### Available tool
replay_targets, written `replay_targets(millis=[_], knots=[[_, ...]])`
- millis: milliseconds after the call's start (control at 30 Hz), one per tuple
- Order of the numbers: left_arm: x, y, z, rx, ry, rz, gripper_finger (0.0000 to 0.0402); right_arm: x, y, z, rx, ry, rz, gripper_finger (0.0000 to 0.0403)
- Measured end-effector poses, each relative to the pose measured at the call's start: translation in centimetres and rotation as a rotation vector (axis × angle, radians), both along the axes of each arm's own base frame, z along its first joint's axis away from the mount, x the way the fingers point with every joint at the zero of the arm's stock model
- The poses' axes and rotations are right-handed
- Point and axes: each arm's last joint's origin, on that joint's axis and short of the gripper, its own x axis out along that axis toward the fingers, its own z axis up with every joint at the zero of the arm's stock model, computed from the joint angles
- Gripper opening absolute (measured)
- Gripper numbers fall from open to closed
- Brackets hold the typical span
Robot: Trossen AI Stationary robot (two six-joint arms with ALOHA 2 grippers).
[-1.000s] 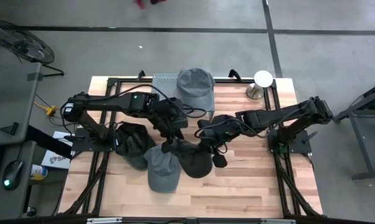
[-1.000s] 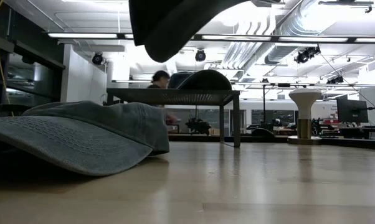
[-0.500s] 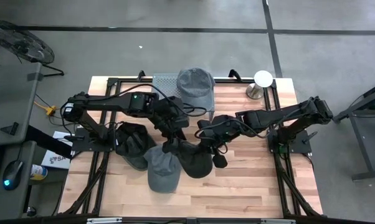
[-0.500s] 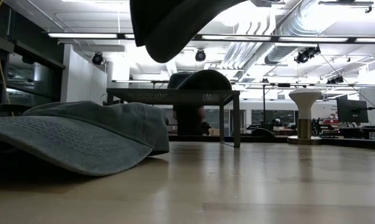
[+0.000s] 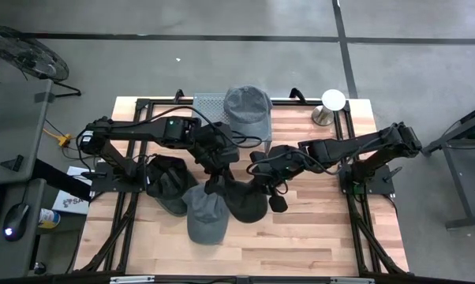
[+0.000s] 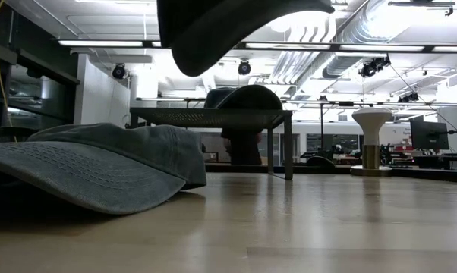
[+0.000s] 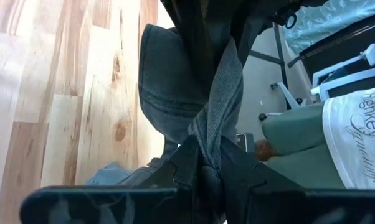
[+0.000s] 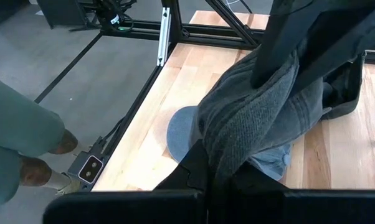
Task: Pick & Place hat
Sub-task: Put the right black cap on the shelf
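Hanging between the two grippers above the middle of the worktop [image 5: 316, 237], the dark hat [image 5: 244, 203] is being held clear of the wood, its fabric pinched at both sides. The left gripper [image 5: 215, 186] is reaching in from the left edge and its jaws are clamped together on a twisted fold of the hat's cloth, as the left wrist view is showing. The right gripper [image 5: 263, 183] is coming in from the right edge, its jaws likewise pressed shut on a bunched fold of the same hat. The hat's long axis is running roughly across the worktop from one gripper to the other, with its crown sagging toward the near edge. Just beside it, toward the near-left, a grey cap [image 5: 205, 216] is lying flat with its brim pointing at the near edge, and a black cap [image 5: 166, 181] is resting beside the left edge. Another grey cap [image 5: 248, 110] is sitting on a small mesh stand [image 5: 207, 102] at the far edge, and a white knob stand [image 5: 331, 102] is standing near the far right corner. Bare wood is lying open along the near edge and toward the near right corner.
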Motion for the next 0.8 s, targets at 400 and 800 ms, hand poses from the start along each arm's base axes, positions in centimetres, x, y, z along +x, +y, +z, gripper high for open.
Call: replay_targets(millis=[400,800], knots=[[-0.2,0.0,-0.2,-0.001,0.036,0.000,0.0036,0.0,-0.1,0.0,0.019,0.011,-0.046,0.0004],[-0.7,0.1,-0.2,-0.005,0.079,0.045,0.0036,-1.3,-0.6,1.7,0.065,-0.019,-0.176,0.0128]])
